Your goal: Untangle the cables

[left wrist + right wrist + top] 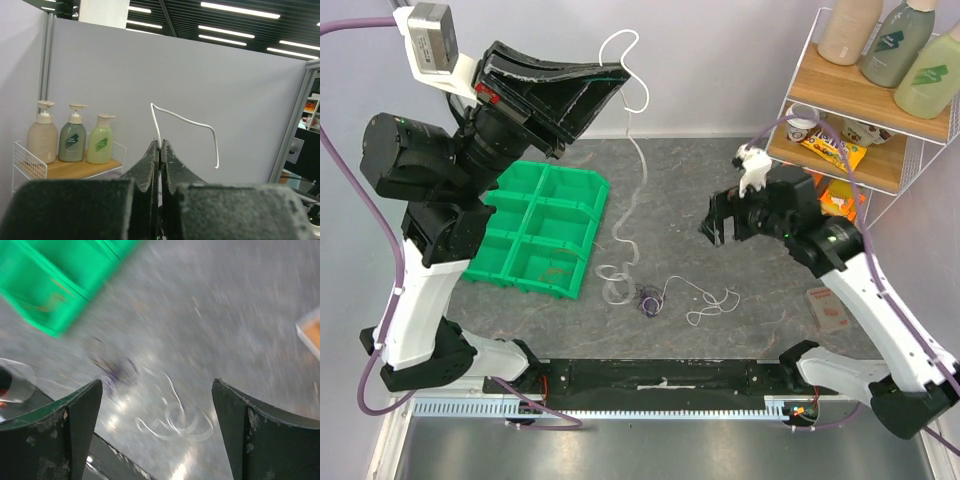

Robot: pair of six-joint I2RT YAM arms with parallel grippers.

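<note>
Cable hangs down from left jaws.

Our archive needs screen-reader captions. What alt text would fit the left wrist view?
The left gripper, shut, pinches a thin white cable that rises, bends right and droops in front of a grey partition. Three pump bottles stand on a wire shelf at left.

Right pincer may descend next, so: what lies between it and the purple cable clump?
Top view: bare table, plus a thin white strand beside the clump.
</note>
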